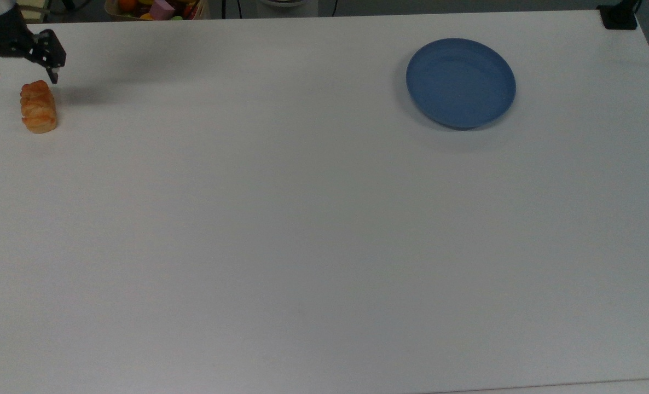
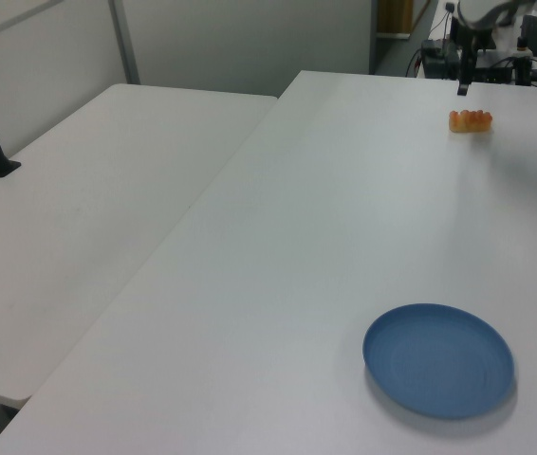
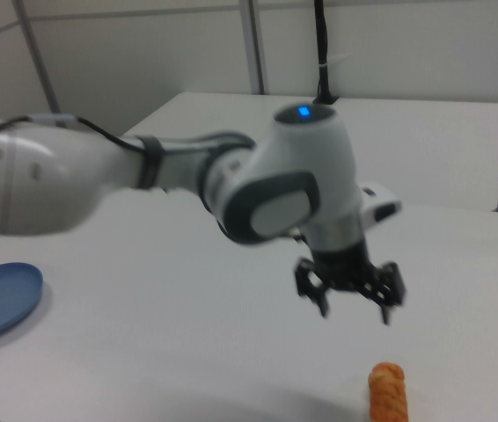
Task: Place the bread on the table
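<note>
Across most of the top view we saw the white table (image 1: 302,230), a wide plain surface; in the left view it (image 2: 344,218) ran away from the camera beside a second white tabletop (image 2: 88,190) on the left view's left. In the right view the robot arm (image 3: 187,185) reached in from the right view's left, its white and grey links hanging above the table (image 3: 187,334).

The blue plate (image 1: 461,82) sat on the table toward the top view's upper right, with nothing on it; we also found it (image 2: 438,359) near the bottom of the left view and at the right view's left edge (image 3: 1,299).

The gripper (image 1: 22,79) hung at the top view's upper left corner with its two black fingers spread apart and nothing between them. In the right view the gripper (image 3: 353,315) hovered in the air, clear of the table, fingers pointing down.

The bread (image 1: 38,106) lay on the bare table just below the gripper in the top view, not touched by it and well apart from the plate. In the left view it (image 2: 470,120) rested near the far end of the table, and in the right view it (image 3: 387,393) lay below the gripper and slightly to the right view's right.
</note>
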You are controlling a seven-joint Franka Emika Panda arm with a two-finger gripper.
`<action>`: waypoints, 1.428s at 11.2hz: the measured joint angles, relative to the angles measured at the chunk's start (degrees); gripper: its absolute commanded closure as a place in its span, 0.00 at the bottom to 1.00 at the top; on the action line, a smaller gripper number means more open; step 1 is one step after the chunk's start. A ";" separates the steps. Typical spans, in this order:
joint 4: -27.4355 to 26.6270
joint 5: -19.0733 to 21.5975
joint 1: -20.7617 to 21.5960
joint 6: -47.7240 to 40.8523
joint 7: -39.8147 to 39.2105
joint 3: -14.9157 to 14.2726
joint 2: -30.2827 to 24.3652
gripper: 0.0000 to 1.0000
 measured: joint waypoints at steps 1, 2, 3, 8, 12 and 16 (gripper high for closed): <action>0.13 0.00 1.42 -5.59 4.79 0.10 -3.75 0.00; 0.21 0.01 2.79 -10.54 9.64 0.16 -7.25 0.00; 0.23 0.01 4.38 -15.72 15.23 0.20 -10.94 0.00; 0.27 1.20 12.24 -27.77 35.30 4.46 -21.95 0.00; 0.88 1.28 15.03 -27.77 50.43 16.10 -22.50 0.00; 0.65 1.20 15.76 -27.63 46.46 18.68 -21.74 0.00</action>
